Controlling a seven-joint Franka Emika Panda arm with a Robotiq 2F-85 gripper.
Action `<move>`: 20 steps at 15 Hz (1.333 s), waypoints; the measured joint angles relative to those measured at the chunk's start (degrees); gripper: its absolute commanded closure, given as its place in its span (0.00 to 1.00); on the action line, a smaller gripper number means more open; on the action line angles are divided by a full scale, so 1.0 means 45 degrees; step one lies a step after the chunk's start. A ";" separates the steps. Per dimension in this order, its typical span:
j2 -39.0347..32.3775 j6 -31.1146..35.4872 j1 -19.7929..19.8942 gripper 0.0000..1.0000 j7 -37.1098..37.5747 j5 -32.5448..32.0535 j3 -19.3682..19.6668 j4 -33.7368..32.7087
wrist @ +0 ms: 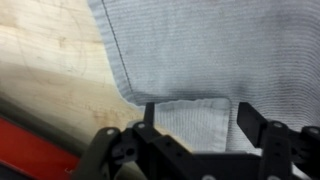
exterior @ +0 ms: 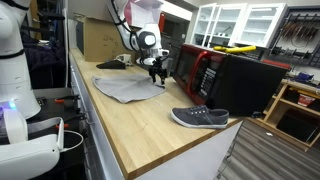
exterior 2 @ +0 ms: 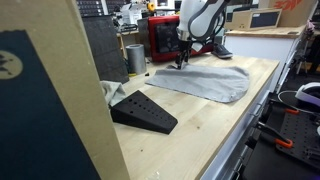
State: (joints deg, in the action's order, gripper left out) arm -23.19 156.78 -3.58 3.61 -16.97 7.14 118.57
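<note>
Grey cloth: soft, light, limp; pinch its far corner.
Gripper: jaws wide, straddling that corner.

Robotics lab or workshop.
A long wooden workbench is seen, backed by a tool-hung wall panel; a white robot is parked alongside.
</note>
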 measured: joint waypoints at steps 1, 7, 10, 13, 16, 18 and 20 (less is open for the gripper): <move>-0.0017 0.0000 0.0002 0.36 0.0032 -0.0007 0.0063 0.0000; -0.0187 0.0028 0.0010 0.81 0.0052 -0.0005 0.0185 0.0002; -0.0204 0.0036 -0.0003 0.99 0.0052 -0.0042 0.0211 0.0003; -0.0197 0.0082 -0.0021 1.00 0.0052 -0.0119 0.0222 0.0002; -0.0195 0.0116 -0.0066 1.00 0.0053 -0.0184 0.0256 0.0018; -0.0167 0.0244 -0.0152 1.00 0.0068 -0.0238 0.0346 0.0093; -0.0125 0.0509 -0.0243 1.00 0.0243 -0.0408 0.0449 0.0212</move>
State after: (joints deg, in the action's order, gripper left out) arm -23.76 159.07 -4.68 4.70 -18.80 9.16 119.52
